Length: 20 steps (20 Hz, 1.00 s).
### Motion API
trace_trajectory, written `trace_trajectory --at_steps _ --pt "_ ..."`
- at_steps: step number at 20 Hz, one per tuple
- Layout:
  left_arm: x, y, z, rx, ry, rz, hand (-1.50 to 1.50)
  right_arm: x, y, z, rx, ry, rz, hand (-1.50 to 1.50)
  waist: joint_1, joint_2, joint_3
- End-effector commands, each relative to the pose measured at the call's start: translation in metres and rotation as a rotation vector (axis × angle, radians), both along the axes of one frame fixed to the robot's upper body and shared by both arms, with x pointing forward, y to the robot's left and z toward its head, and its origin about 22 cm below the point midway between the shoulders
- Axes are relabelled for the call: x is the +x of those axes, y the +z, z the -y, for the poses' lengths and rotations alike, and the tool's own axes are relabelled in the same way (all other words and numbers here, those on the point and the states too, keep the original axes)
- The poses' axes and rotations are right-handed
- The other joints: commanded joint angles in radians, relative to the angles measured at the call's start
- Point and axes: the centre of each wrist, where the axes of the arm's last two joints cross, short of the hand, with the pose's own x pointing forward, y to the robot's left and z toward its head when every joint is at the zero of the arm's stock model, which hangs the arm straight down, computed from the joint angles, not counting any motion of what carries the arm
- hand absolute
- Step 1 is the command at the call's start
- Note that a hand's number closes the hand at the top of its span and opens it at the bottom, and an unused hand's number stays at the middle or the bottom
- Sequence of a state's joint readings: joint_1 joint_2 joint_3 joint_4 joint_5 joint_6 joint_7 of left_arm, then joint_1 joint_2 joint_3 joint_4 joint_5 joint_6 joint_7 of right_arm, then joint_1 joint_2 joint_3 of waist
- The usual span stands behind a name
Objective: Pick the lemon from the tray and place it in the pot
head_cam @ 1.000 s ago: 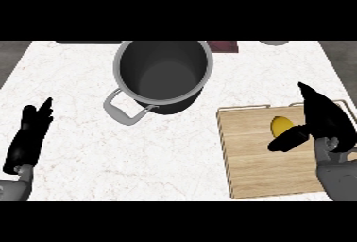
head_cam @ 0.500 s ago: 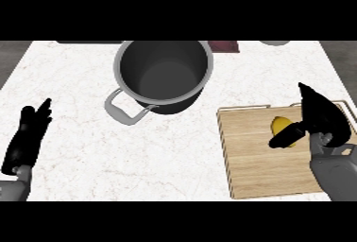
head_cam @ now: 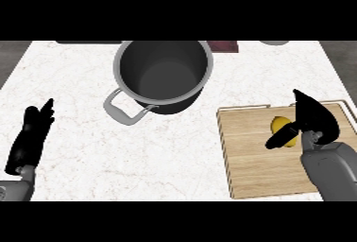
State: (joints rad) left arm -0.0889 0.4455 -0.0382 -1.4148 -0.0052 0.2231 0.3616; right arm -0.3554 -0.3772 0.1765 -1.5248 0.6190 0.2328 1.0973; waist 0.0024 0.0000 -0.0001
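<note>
Lemon (head_cam: 280, 125) lies on the wooden tray (head_cam: 258, 160) at the right side of the counter (head_cam: 174, 156), near the tray's upper middle area, and only part of its yellow skin shows because the right hand (head_cam: 310, 120) covers it from the right. Expect a light, firm, rounded fruit with a smooth rind that can roll or slip out sideways if you close on it off-centre; it is not fragile, so a wrap across its widest part, thumb on one side and fingers on the other, is the suitable hold. Check the right hand: its thumb reaches out along the lemon's lower left side and its fingers stand over the far side, set fairly wide around the fruit, and you cannot tell from this view whether they touch it or have closed on it. Treat the lemon as not yet lifted. The left hand (head_cam: 31, 137) rests at the left edge of the counter, fingers straight and pointing up, holding nothing. The grey pot (head_cam: 163, 71) stands at the top centre of the counter, well apart from the tray, upright, lid off, with a loop handle (head_cam: 125, 109) pointing toward the lower left. Its dark interior appears empty. The tray carries nothing else that you can see.
</note>
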Motion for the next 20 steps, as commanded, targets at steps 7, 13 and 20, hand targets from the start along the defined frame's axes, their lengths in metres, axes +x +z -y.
trace_trajectory --at_steps 7,13,20 --pt "0.015 0.005 -0.01 0.002 0.021 -0.004 0.0 0.003 -0.004 0.005 -0.001 -0.102 -0.073 -1.5 -0.005 0.0 0.0" --pt "0.004 -0.003 -0.006 0.006 0.011 0.002 0.0 0.014 -0.016 0.014 0.013 -0.117 -0.087 -1.5 -0.001 0.0 0.0" --pt "-0.006 0.002 0.0 0.017 -0.002 0.004 0.0 0.014 -0.033 0.015 -0.082 -0.022 -0.017 1.5 0.001 0.0 0.0"
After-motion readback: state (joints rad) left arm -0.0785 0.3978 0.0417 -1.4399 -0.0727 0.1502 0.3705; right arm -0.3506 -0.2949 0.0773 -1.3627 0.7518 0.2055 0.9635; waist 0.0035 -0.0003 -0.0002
